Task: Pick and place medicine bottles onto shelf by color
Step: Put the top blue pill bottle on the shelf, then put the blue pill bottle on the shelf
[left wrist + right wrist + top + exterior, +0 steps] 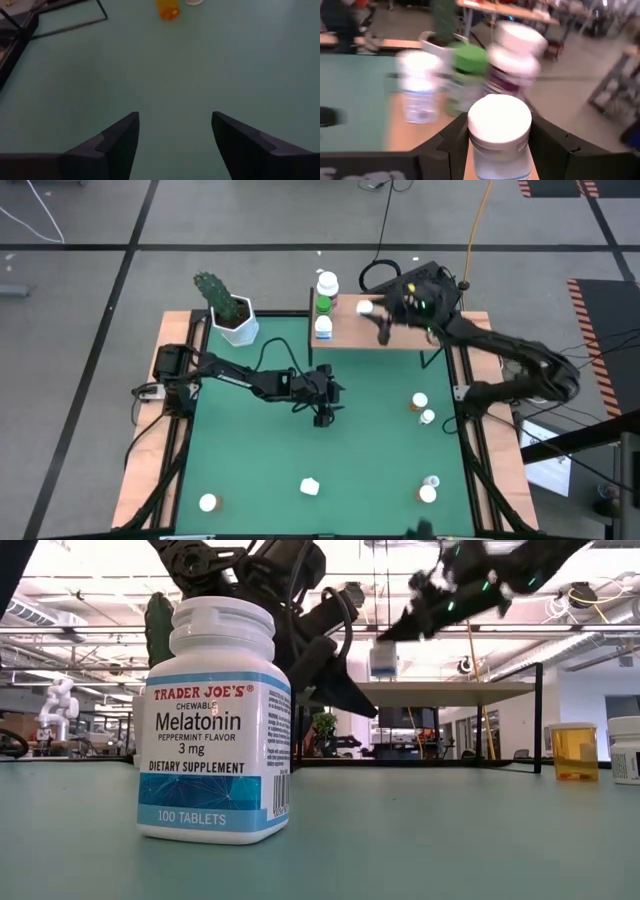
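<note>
My right gripper (372, 312) is over the light-wood shelf (400, 332) at the mat's far edge, shut on a white-capped bottle (499, 131). Three bottles stand at the shelf's left end: a white-capped one with a purple label (515, 60), a green one (467, 75) and a white and blue one (418, 92). My left gripper (322, 416) hangs open over the middle of the green mat, touching nothing. An orange bottle (419, 401) and several white-capped bottles stand scattered on the mat. My right gripper pinches the bottle's body just under its white cap (499, 116), one finger (452, 142) on each side. The fingers reach in roughly level from the table's right side. The bottle stays upright (385, 660) at the shelf board; whether its base touches it, I cannot tell.
A white hexagonal pot with a green cactus (233, 315) stands at the mat's far left corner, beside the shelf. A Melatonin bottle (215, 720) stands near the mat's near edge. The shelf's right half is bare board. Wooden strips (145, 440) edge the mat.
</note>
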`<state>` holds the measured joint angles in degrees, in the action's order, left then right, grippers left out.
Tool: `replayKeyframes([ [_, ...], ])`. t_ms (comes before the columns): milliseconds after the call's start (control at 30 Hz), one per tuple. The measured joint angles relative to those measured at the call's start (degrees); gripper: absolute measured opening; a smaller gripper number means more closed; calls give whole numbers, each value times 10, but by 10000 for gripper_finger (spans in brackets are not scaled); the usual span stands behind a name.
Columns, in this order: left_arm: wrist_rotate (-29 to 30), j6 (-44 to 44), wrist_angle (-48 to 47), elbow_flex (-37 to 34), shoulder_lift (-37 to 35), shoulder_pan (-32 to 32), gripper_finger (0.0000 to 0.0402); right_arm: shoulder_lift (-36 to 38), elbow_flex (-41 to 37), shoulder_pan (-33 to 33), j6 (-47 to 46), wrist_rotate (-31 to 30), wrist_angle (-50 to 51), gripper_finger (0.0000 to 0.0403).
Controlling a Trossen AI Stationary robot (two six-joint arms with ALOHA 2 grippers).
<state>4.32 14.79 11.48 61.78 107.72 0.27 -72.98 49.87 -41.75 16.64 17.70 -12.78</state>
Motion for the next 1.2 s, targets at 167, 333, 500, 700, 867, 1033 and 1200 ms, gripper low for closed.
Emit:
replayKeyframes([
  [167,0,23,7,0,0,-2,248,-104,68,-82,-60,134,-24,161],
  [333,0,34,16,0,0,0,246,-169,150,-96,-74,182,6,161],
  [500,-8,51,17,0,0,1,246,-195,177,-96,-74,202,15,162],
  [700,-11,29,36,0,0,4,256,-218,177,-95,-89,195,17,167],
  [867,-11,26,35,0,0,5,283,-222,177,-94,-100,183,12,201],
  [1033,-11,29,41,0,0,5,306,-218,176,-94,-100,183,19,237],
  [1200,-11,30,45,0,0,5,314,-171,176,-94,-77,182,41,250],
])
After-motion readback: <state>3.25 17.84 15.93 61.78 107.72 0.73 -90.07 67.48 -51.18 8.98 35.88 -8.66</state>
